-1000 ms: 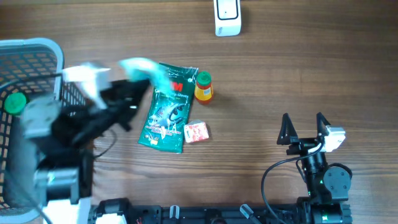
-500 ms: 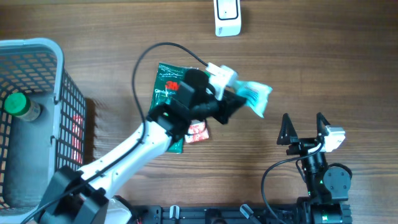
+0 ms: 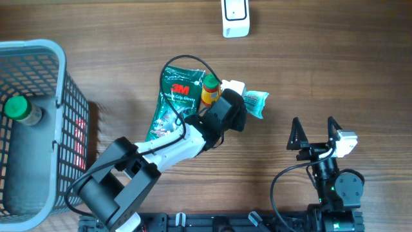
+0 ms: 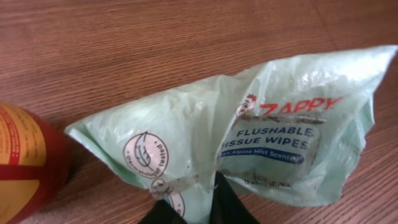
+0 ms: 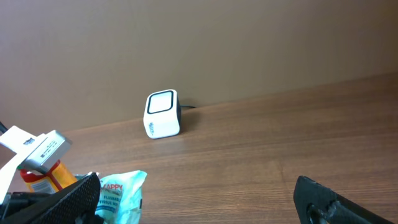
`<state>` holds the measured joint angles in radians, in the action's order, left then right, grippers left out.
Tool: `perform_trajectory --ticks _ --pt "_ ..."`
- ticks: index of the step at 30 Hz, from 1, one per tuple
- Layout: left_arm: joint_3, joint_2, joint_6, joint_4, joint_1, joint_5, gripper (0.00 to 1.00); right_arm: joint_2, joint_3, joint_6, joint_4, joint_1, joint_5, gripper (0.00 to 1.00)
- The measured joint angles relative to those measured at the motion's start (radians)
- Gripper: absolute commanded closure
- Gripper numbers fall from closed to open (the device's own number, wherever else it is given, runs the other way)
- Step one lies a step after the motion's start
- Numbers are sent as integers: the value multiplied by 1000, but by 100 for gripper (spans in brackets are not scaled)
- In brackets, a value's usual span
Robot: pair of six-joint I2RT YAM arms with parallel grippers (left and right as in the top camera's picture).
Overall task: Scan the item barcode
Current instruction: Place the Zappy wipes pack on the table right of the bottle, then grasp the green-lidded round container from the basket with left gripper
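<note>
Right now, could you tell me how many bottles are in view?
2. One green-capped bottle is in the basket; one orange bottle is on the table beside the green pack. The left arm may hide others.

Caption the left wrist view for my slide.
Left gripper at the edge of a green wipes pack, bottle beside it.

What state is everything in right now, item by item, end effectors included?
left end effector: holding the wipes pack's edge
wipes pack: held off the table by the left gripper
right end effector: open, empty
gloves pack: lying flat
orange bottle: beside the gloves pack, green cap on
scanner: standing at the table's far side
basket: holds a green-capped bottle
</note>
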<state>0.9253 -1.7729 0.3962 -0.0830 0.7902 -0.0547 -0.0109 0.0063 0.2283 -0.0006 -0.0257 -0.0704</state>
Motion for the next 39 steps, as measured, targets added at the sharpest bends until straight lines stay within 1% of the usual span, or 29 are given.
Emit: perform_trajectory --ticks 1,4,5,7,9,10,13,14,15,16,17,18,19,20,21,23,25,27,28,29,30,32,34,35,37,38,39 --pt "0 0 2 0 0 0 34 0 0 0 0 0 0 0" --pt "0 6 6 -3 7 1 17 0 0 0 0 0 0 0" --pt "0 23 5 -11 10 0 13 0 0 0 0 0 0 0" --pt "-5 95 -29 -71 10 3 13 0 0 0 0 0 0 0" --pt "-5 226 -96 -148 5 3 13 0 0 0 0 0 0 0" --pt "-4 329 -145 -202 0 1 14 0 0 0 0 0 0 0" --pt "-1 515 -198 -238 -22 -31 14 0 0 0 0 0 0 0" --pt "-1 549 -218 -219 -27 -71 14 0 0 0 0 0 0 0" --pt "-1 592 -255 -202 -34 -145 12 0 0 0 0 0 0 0" --pt "-1 624 -292 -202 -38 -220 9 0 0 0 0 0 0 1" --pt "-1 664 -343 -204 -40 -320 3 0 0 0 0 0 0 0" --pt "-1 697 -377 -214 -42 -403 0 0 0 0 0 0 0 0" --pt "-1 726 -412 -228 -49 -491 0 0 0 0 0 0 0 0" --pt "-1 740 -437 -234 -55 -537 0 0 0 0 0 0 0 0" --pt "-1 802 -452 -239 -117 -715 0 0 0 0 0 0 0 0" --pt "-1 863 -468 -239 -236 -849 0 0 0 0 0 0 0 0" --pt "-1 920 -462 -239 -374 -918 0 0 0 0 0 0 0 0" --pt "-1 970 -435 -240 -542 -961 0 0 0 0 0 0 0 0" --pt "-1 982 -421 -239 -607 -971 0 0 0 0 0 0 0 0" --pt "0 983 -390 -230 -713 -984 0 0 0 0 0 0 0 0" --pt "0 973 -372 -220 -783 -990 0 0 0 0 0 0 0 0" --pt "0 934 -345 -204 -926 -960 0 0 0 0 0 0 0 0" --pt "0 868 -330 -198 -1073 -887 0 0 0 0 0 0 0 0" --pt "6 825 -327 -156 -1144 -839 0 0 0 0 0 0 0 0" --pt "46 732 -316 -8 -1254 -729 0 0 0 0 0 0 0 0" --pt "89 660 -313 81 -1315 -636 0 0 0 0 0 0 0 0" --pt "119 621 -311 147 -1347 -578 0 0 0 0 0 0 0 0"
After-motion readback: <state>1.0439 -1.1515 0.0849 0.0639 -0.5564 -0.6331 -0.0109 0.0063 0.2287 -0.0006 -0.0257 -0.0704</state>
